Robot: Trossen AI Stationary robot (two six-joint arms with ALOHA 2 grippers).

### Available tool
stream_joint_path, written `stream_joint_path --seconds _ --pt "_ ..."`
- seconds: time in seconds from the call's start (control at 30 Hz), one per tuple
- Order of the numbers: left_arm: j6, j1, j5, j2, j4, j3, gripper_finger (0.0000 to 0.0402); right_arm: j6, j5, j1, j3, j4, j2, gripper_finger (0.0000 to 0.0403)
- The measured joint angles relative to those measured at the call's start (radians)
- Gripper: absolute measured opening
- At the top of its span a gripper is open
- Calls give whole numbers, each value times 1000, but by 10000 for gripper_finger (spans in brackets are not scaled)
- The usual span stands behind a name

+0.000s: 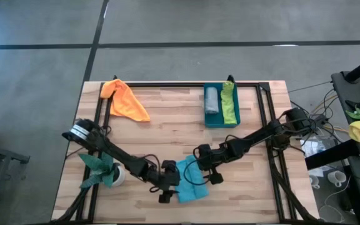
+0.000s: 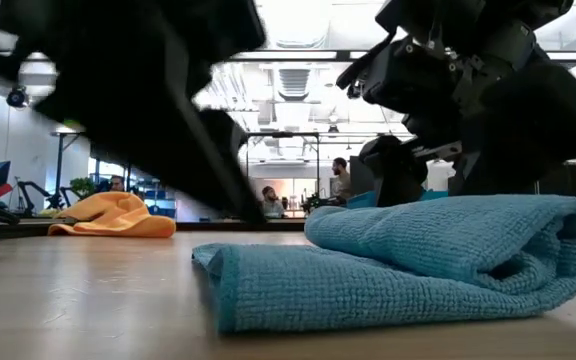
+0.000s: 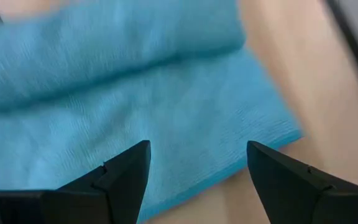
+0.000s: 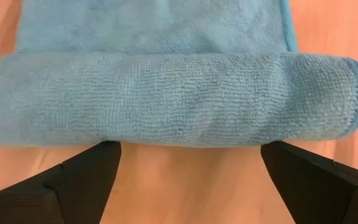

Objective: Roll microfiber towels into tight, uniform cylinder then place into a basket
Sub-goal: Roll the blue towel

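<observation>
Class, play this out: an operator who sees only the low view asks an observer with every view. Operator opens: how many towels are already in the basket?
Observer: Two, a grey towel and a lime green towel in the basket.
Operator: Is the turquoise one fully rolled?
Observer: No. The turquoise towel is part rolled, with flat cloth beyond the roll.
Operator: Are the fingers gripping it?
Observer: No. The right gripper is open beside the roll; the left gripper is open over the flat part.

The wooden table [image 1: 167,119] carries an orange towel [image 1: 125,100], turquoise towel [image 1: 190,181], basket [image 1: 221,122] and plant [image 1: 102,170].
</observation>
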Motion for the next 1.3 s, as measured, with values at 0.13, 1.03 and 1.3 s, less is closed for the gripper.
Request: stream_joint_path --seconds 0.13,1.03,1.3 --pt "-18 2 4 51 16 2 251 15 8 4 9 -11 0 384" --pt "9 5 47 59 29 -1 251 21 18 32 283 -89 141 384" --pt "10 5 53 55 32 -11 251 67 42 32 278 -251 62 384"
